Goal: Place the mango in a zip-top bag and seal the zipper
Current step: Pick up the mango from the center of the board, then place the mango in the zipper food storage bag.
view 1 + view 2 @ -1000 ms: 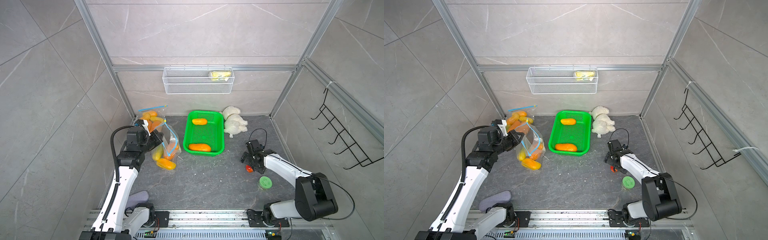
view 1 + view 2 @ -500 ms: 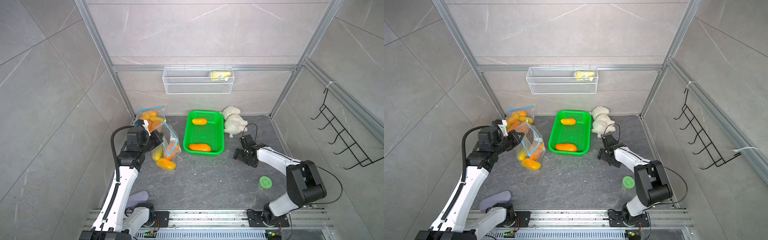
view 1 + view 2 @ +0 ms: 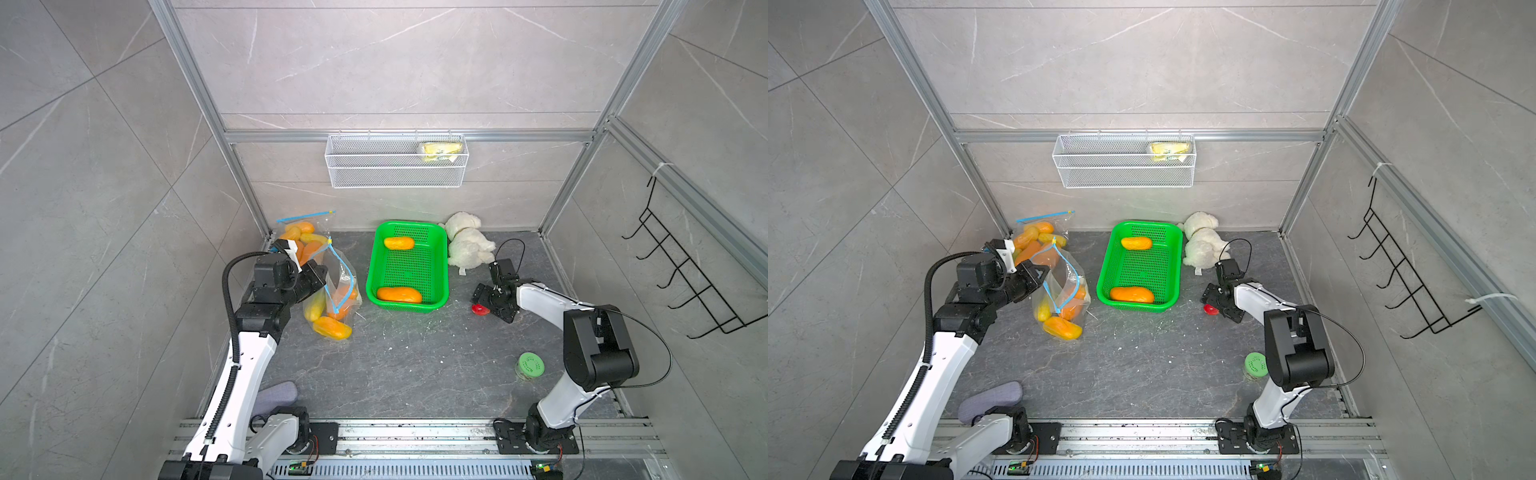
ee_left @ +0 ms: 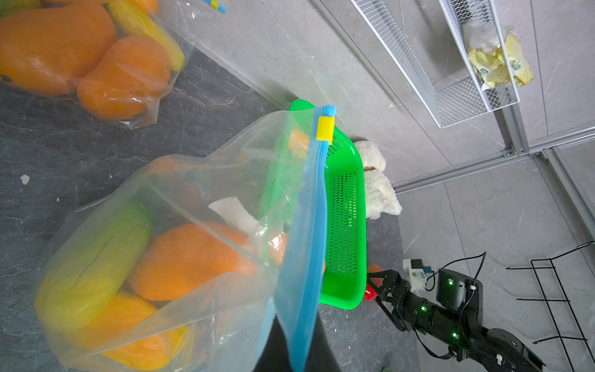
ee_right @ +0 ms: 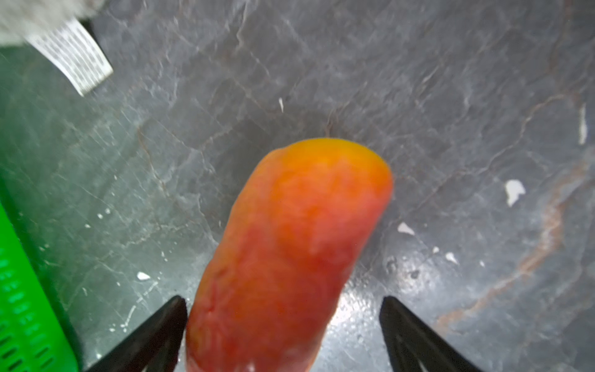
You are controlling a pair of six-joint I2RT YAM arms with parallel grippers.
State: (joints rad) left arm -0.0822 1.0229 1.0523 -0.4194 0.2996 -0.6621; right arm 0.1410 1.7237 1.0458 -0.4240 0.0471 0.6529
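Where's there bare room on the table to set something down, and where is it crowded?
Widest bare patch: mid-tabletop, bordered by the zip-top bag, green basket, green-lidded jar and front rail. Crowded: the back left corner with the second mango bag, and beside the basket, where the right gripper straddles the red mango.

So you're looking at two zip-top bags here, the back bag (image 3: 322, 222) and the front bag (image 4: 310, 225), and the bagged mangoes (image 4: 190, 257) are overlapping too much for a proper count. Outside the bags you're counting three more: a far mango (image 3: 399, 243) and a near mango (image 3: 399, 294) sitting in the one green basket (image 3: 409, 270), plus one loose red mango (image 5: 289, 251). Otherwise you're seeing one of each: white plush toy (image 3: 467, 245), green-lidded jar (image 3: 531, 365), wire shelf (image 3: 395, 176) holding one yellow packet (image 3: 441, 150), black hook rack (image 3: 690, 274), purple pad (image 3: 277, 395).
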